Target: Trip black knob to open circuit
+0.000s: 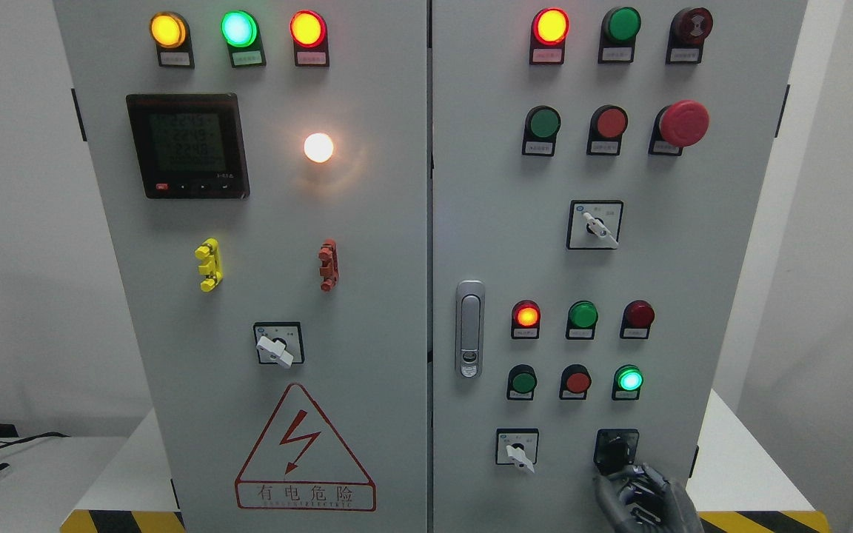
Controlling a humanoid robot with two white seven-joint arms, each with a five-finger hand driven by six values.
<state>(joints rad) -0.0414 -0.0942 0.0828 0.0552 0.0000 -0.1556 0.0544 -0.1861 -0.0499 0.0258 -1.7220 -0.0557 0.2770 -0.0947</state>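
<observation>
Low in the lower right of the frame, right hand (637, 494) of dark grey jointed metal, raised from the bottom edge against the light grey steel cabinet door (486, 222), fingertips just under the small black rotary knob (616, 448) on its square black plate. Fingers closed, thumb and fingertip pinched together at the knob's lower end; contact with the knob too close to call. Probably poised so for a twist from below. Knob placed in the bottom row, right of the white-handled selector switch (518, 451) and below the lit green round lamp (629, 380). Knob's handle too dark and partly hidden; pointing direction and long axis not readable. Left hand absent.
</observation>
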